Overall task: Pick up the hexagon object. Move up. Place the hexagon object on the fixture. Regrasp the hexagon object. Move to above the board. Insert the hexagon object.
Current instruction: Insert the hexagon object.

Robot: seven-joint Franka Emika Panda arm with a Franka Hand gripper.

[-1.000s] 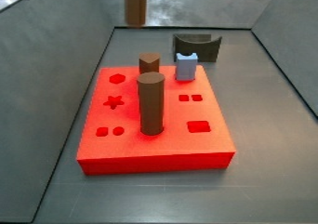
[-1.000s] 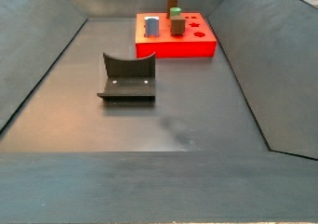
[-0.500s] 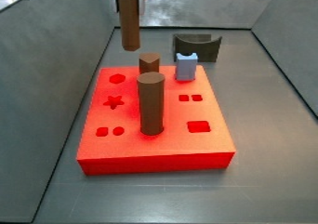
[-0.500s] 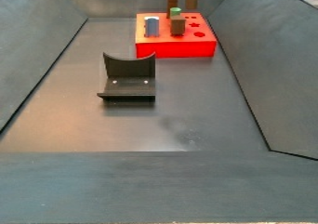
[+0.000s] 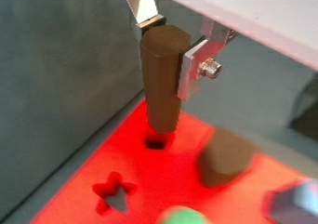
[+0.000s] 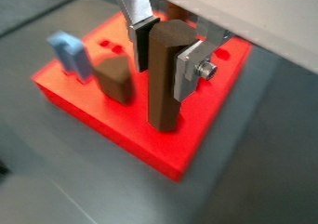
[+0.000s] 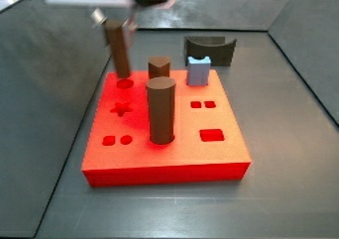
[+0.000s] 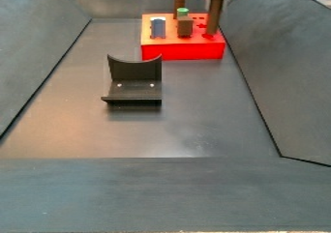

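Observation:
My gripper (image 5: 169,49) is shut on the hexagon object (image 5: 161,84), a slim dark brown peg held upright by its upper part. Both wrist views show a silver finger (image 6: 188,68) on each flat side of the hexagon object (image 6: 165,88). Its lower end stands at the hexagonal cut-out (image 5: 156,141) of the red board (image 5: 139,167); how deep it sits I cannot tell. In a side view the gripper (image 7: 118,19) holds the hexagon object (image 7: 121,51) over the board's (image 7: 199,154) far left corner. The fixture (image 8: 132,79) stands apart on the floor.
On the board stand a thick round brown cylinder (image 7: 161,110), a short brown peg (image 7: 159,66) and a light blue block (image 7: 199,72). A star cut-out (image 5: 114,191) lies close to the hexagon object. Grey walls (image 7: 54,74) enclose the floor.
The gripper has come down and leftward with the hexagon object, from high above the board's back edge to its far left corner, the peg's lower end now at the cut-out.

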